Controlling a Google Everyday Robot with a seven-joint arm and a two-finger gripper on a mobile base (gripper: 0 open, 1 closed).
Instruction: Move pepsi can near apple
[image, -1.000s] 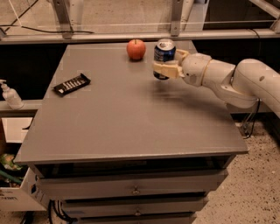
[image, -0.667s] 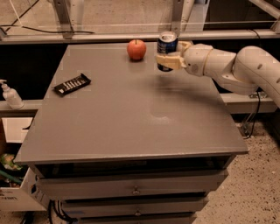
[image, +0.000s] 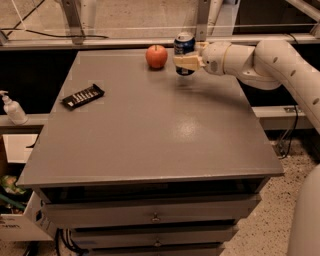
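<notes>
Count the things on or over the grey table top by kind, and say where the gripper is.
Apples: 1, the apple, at the far edge of the table.
Drink cans: 1, the pepsi can, held in the gripper, just right of the apple.
Flat black bars: 1, the flat black bar, at the left.
Total: 3.

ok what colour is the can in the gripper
Dark blue with a silver top: the can, held in the gripper beside the apple; camera view.

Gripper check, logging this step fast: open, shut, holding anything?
Gripper: shut on the pepsi can, near the table's far edge, right of the apple.
</notes>
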